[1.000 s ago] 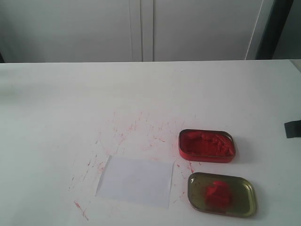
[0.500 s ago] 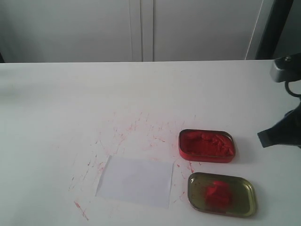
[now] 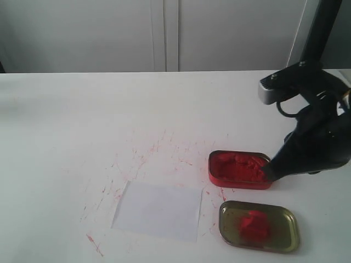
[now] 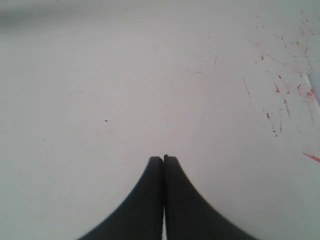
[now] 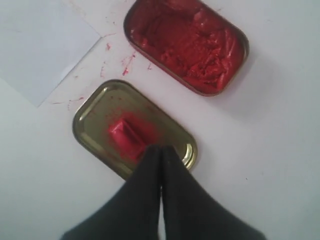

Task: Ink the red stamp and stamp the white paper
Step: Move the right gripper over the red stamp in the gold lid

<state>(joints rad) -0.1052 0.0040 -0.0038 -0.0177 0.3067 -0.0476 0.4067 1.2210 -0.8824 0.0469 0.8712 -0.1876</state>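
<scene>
**Reach for the stamp: claw shut, nothing picked up yet**

Exterior view: the right claw (image 3: 269, 172) hangs well above the table, its tips overlapping in view the right end of the red tin (image 3: 240, 170) of lumpy paste, its jaws pressed together and empty. The red stamp (image 3: 253, 226) sits in the gold lid (image 3: 282, 219), just beside the tin on the side toward the table's near edge. The white paper (image 3: 159, 211) lies flat beside both, toward the left, and bears no mark. The table (image 3: 82, 120) around it is flecked with red.

Left wrist view: the left claw (image 4: 163, 159) is closed on nothing, over bare table well away from the work.

Right wrist view: the right claw's closed tips (image 5: 160, 148) hover above the lid (image 5: 95, 120), just beside the stamp (image 5: 125, 134), with the tin (image 5: 187, 45) and the paper (image 5: 40, 45) beyond.

By my reading this is the pick-up step. The jaws must open first, straddle the stamp and close. Its handle is hard to make out against the red smear. The lid's raised rim and the nearby tin leave little room, and the thin lid may slide when touched.
</scene>
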